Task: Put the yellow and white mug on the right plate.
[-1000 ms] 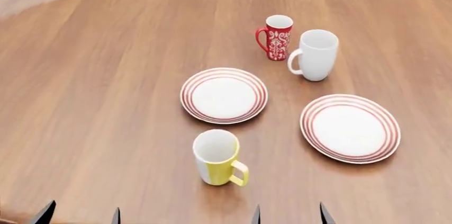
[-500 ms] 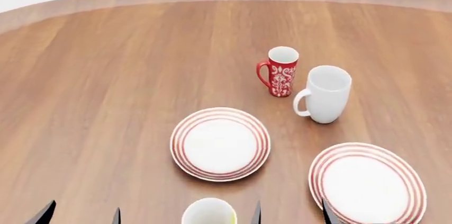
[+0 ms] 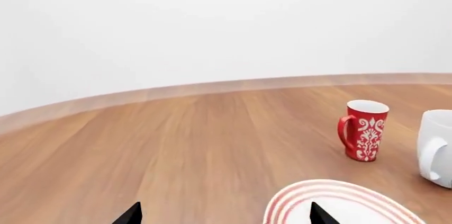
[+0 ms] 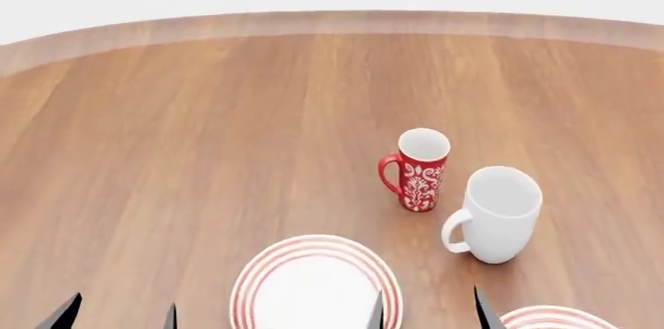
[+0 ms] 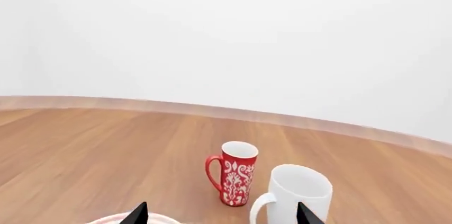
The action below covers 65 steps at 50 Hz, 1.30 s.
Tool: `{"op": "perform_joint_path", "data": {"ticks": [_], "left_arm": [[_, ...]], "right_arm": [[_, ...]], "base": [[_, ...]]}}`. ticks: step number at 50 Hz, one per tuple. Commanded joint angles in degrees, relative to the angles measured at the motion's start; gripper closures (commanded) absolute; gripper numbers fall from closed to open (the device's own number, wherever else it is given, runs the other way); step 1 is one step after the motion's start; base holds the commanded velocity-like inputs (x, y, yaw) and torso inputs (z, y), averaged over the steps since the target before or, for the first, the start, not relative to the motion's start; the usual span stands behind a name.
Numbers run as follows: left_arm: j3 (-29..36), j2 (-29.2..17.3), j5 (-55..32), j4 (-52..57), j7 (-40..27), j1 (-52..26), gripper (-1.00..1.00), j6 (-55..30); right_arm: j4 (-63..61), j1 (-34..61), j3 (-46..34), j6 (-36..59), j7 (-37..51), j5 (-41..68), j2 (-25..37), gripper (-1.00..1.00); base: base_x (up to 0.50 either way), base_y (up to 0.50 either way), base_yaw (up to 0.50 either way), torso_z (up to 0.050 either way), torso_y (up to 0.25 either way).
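Observation:
The yellow and white mug is out of view in every current frame. Only a sliver of the right plate (image 4: 555,318) shows at the bottom edge of the head view. My left gripper (image 4: 120,312) and right gripper (image 4: 428,309) show only as black fingertips at that edge, set wide apart and empty. In the left wrist view the left gripper (image 3: 224,214) hangs open to the left of the left plate (image 3: 339,203). In the right wrist view the right gripper (image 5: 220,213) is open, facing the red mug (image 5: 234,180) and the white mug (image 5: 297,195).
The red floral mug (image 4: 419,169) and the taller white mug (image 4: 497,214) stand mid-table, right of centre. The left plate (image 4: 311,286) lies at the bottom centre. The round wooden table's (image 4: 207,127) far edge curves across the top.
The head view has tilted upward: mugs and plates slid down the frame, and the yellow and white mug dropped out of view at the bottom edge. The fingertips stay at the same place.

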Motion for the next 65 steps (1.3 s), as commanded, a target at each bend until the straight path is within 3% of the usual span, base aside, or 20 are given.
{"op": "perform_joint_path", "data": {"ticks": [1, 18, 26, 35, 44, 52, 65], "left_arm": [[0.3, -0.3, -0.4, 0.0, -0.3, -0.1, -1.0, 0.0], [0.9, -0.8, -1.0, 0.2, -0.9, -0.1, -1.0, 0.0], [1.1, -1.1, -1.2, 0.5, -1.2, -0.2, -1.0, -0.2], [1.2, -1.5, -1.1, 0.3, -1.6, -0.5, -1.0, -0.1], [1.8, -1.9, -0.8, 0.5, -1.8, -0.5, -1.0, -0.2], [2.3, -2.2, -0.7, 0.7, -1.9, -0.4, -1.0, -0.3], [2.7, -2.7, -1.8, 1.5, -1.7, -0.3, -1.0, -0.8]], "right_arm": [[-1.2, 0.0, -0.2, 0.5, 0.5, 0.4, 0.6, -1.0], [-2.7, 1.0, 0.5, 3.0, 2.0, 1.2, 1.2, -1.0], [-8.2, 2.4, 4.8, 8.0, 0.7, 6.8, 3.7, -1.0], [-16.5, 6.4, 5.5, 15.2, -9.8, 14.1, 13.7, -1.0], [-20.1, 7.1, 7.0, 20.2, -14.8, 20.7, 18.4, -1.0], [-26.1, 2.6, 12.1, 22.9, -19.5, 30.4, 23.5, -1.0], [-35.7, -18.0, 22.8, 16.7, -35.4, 39.9, 36.7, -1.0]], "base": [[0.5, 0.0, 0.0, 0.0, 0.0], [0.17, 0.0, 0.0, 0.0, 0.0], [0.0, 0.0, 0.0, 0.0, 0.0], [0.0, 0.0, 0.0, 0.0, 0.0], [0.0, 0.0, 0.0, 0.0, 0.0], [0.0, 0.0, 0.0, 0.0, 0.0], [0.0, 0.0, 0.0, 0.0, 0.0]]}}
